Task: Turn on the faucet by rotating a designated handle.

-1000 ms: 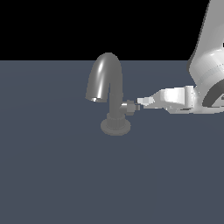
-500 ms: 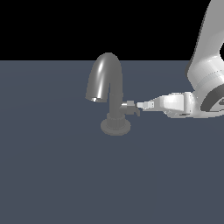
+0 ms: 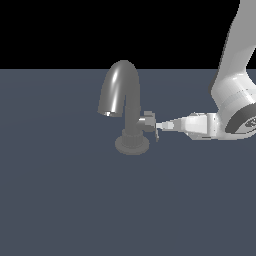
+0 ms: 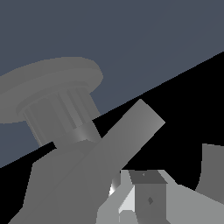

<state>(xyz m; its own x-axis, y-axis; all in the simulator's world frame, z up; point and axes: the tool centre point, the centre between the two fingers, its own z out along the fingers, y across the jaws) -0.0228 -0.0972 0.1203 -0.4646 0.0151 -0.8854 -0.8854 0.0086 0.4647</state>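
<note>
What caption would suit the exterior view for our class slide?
Simulated Panda arm reaches in from the exterior view's right, its claw at the handle of the grey gooseneck faucet.

**Q:** What's your wrist cam giving you?

**A:** You're jammed right up against the faucet (image 4: 57,113). You see its round ringed base, and the flat handle (image 4: 127,135) bar slants across in front. One pale gripper (image 4: 131,199) fingertip (image 4: 148,197) sits right by that bar. You can't really tell whether it's touching or gripping.
</note>
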